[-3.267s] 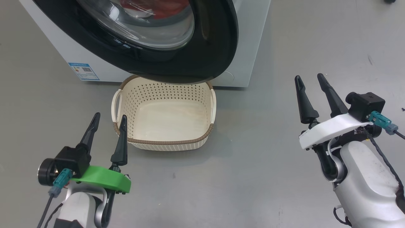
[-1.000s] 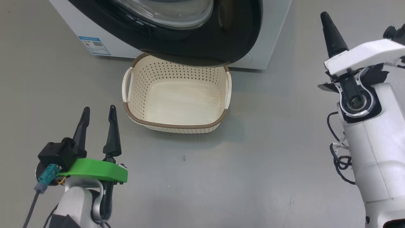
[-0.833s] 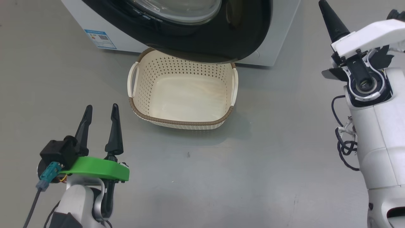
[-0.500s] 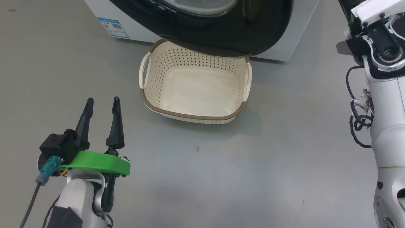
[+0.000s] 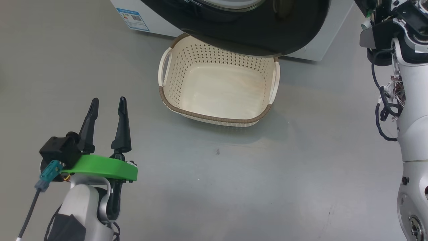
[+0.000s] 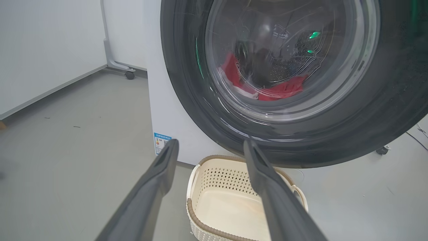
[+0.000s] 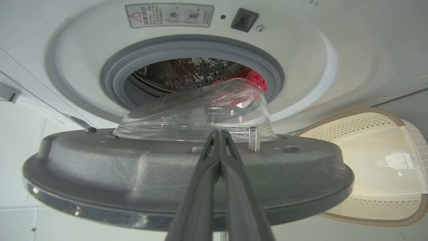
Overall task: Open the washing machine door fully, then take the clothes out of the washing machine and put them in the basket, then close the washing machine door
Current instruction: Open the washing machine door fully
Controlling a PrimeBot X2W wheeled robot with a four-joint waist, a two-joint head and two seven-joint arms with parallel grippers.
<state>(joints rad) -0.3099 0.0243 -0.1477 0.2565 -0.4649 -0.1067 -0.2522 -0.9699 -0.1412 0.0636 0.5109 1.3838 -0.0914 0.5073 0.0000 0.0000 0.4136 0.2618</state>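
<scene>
Blue label (image 5: 133, 18) low on washing machine (image 6: 164, 107): print unreadable. Washing machine door (image 5: 254, 30) stood ajar, glass bulging toward the clothes (image 6: 284, 92) in the drum; basket (image 5: 214, 117) sat beneath it. My left gripper (image 5: 109, 99) gaped wide; my right gripper (image 7: 219, 134) was pinched closed, empty.

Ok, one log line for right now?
door part open | clothes in drum | basket empty | left gripper open, holding nothing | right gripper shut, at door's inner face

One washing machine (image 6: 160, 100), one door (image 6: 384, 117), one basket (image 5: 214, 117); clothes (image 6: 284, 92) count unclear.
</scene>
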